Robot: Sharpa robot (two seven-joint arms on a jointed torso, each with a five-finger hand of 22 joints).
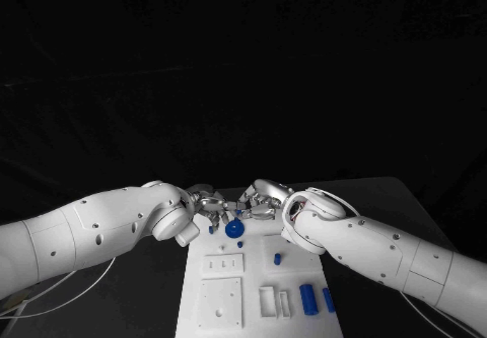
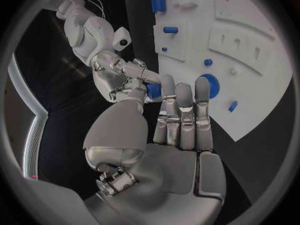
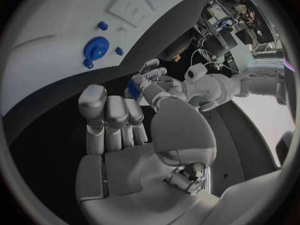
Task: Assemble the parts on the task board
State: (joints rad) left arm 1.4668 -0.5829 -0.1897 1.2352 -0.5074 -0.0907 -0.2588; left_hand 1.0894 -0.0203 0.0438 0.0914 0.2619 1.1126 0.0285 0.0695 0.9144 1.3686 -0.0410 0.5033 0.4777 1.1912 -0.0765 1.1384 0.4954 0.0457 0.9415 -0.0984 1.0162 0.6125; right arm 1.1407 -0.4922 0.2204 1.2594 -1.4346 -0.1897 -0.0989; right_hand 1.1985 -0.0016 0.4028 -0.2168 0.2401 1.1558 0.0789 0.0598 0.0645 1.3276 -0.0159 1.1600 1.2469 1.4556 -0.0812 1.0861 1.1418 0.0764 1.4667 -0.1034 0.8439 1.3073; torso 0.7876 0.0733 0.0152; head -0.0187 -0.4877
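The white task board (image 1: 254,250) lies lengthwise in the middle of the black table. Both hands meet over its far end. My left hand (image 1: 206,204) and my right hand (image 1: 262,201) have their fingertips together on a small blue part (image 2: 153,91), also visible as the small blue part (image 3: 133,87) in the right wrist view. It is held above the board's far end. On the board just below the hands sits a round blue part (image 1: 234,228), which appears as a blue disc (image 2: 211,85) in the left wrist view and as a disc (image 3: 95,48) in the right wrist view.
More blue parts rest on the board: a small peg (image 1: 277,259), a thick cylinder (image 1: 307,299), a slim bar (image 1: 328,299) and a tiny piece (image 1: 241,244). White raised plates (image 1: 223,264) sit on the board's near left. White cables trail at the table's left.
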